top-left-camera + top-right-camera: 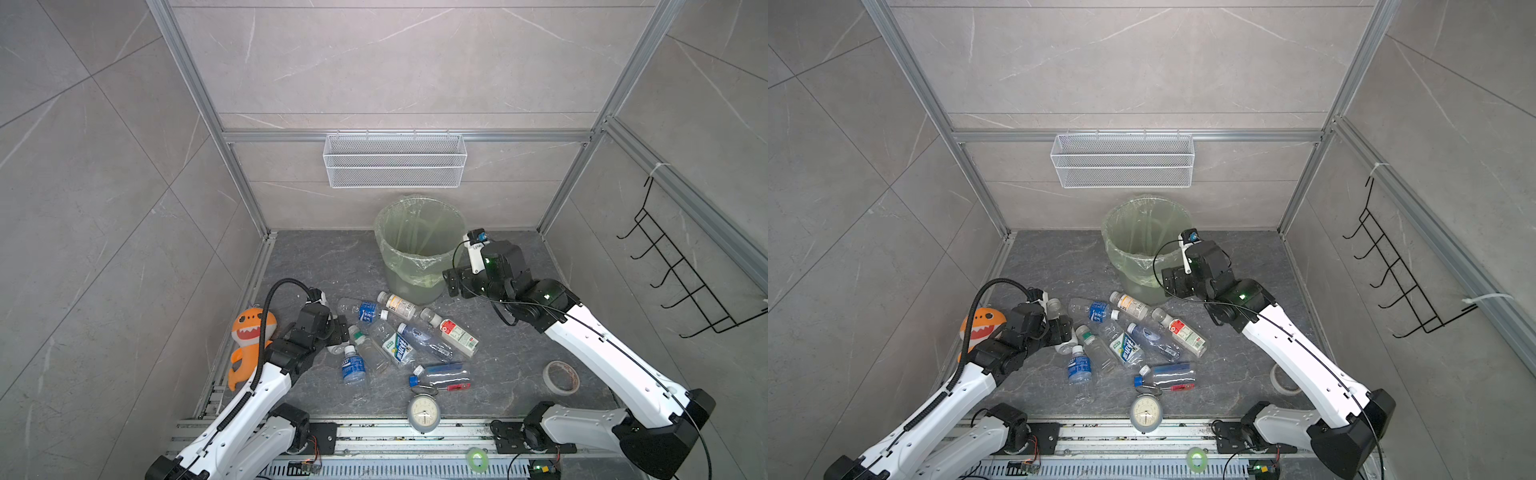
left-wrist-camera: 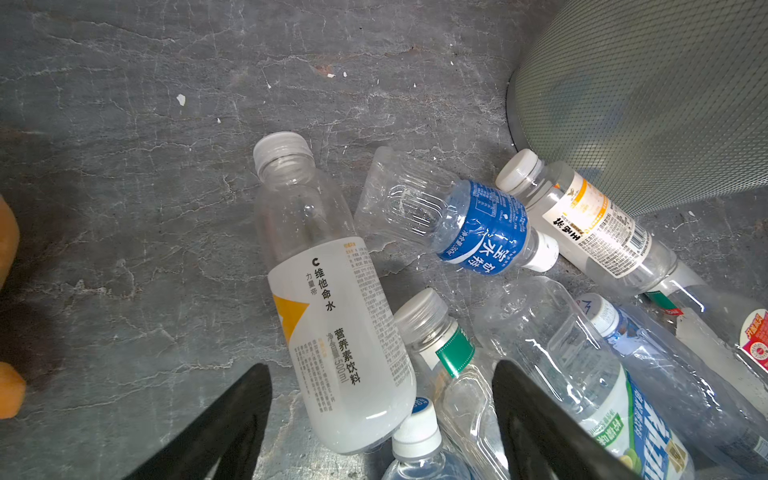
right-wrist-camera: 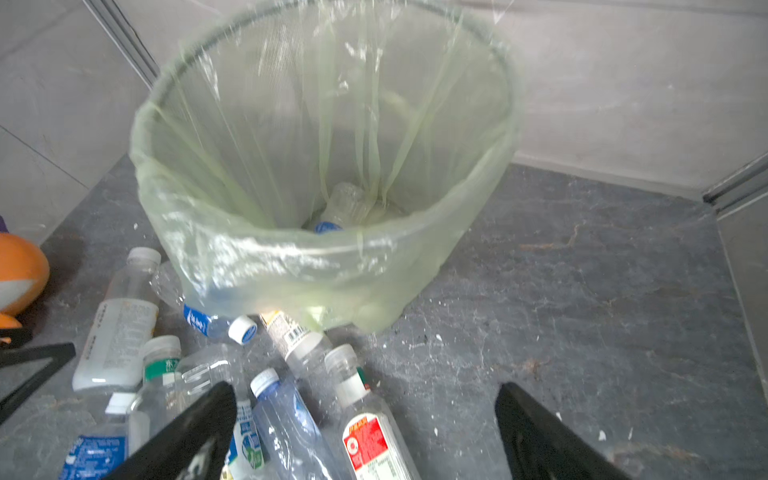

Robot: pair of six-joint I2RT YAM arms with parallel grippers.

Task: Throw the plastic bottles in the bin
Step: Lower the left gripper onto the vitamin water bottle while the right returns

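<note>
My left pincer point(image 2: 381, 368) stands wide over the plastic bottles point(image 1: 399, 340), which lie in a loose heap on the floor at the foot of the bin point(image 1: 415, 266). Between its jaws, touching neither, lies the vitamin-water bottle point(image 2: 336, 332) with the white label. A green-collared bottle point(image 2: 440, 345) lies just beside it in the same gap. My right pincer point(image 3: 365, 386) is wide too and holds nothing. It hangs just beside the bin, over the bottles nearest its wall. One clear bottle point(image 3: 340, 208) with a blue label lies at the bottom of the bin, inside the light-green bag. The alarm clock point(image 1: 423, 411) stands beyond the heap from the bin.
</note>
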